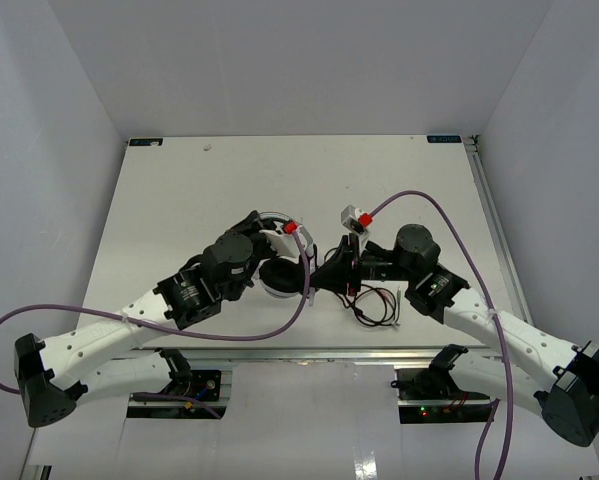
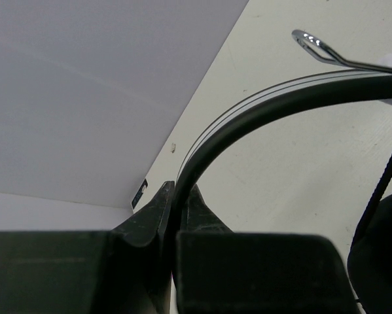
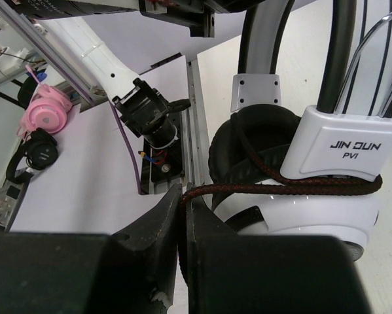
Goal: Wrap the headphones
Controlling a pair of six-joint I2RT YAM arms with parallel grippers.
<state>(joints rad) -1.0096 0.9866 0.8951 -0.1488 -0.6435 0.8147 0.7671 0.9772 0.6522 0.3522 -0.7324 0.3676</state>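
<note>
My left gripper (image 2: 176,196) was clenched on the headphones' (image 1: 279,272) thin black headband (image 2: 261,108), with the band pinched between both fingers. My right gripper (image 3: 181,204) was clamped on the braided dark cord (image 3: 281,190), which ran taut from the fingertips across the white yoke over the ear cup (image 3: 300,226). The headphones hung over mid-table (image 1: 199,190), between my two wrists and towards the near edge. They were lifted off the surface. Loose cord loops lay on the table just in front of my right wrist. A pink headset (image 3: 46,108) and a black one (image 3: 42,152) lay off to the side, beyond the table rail.
</note>
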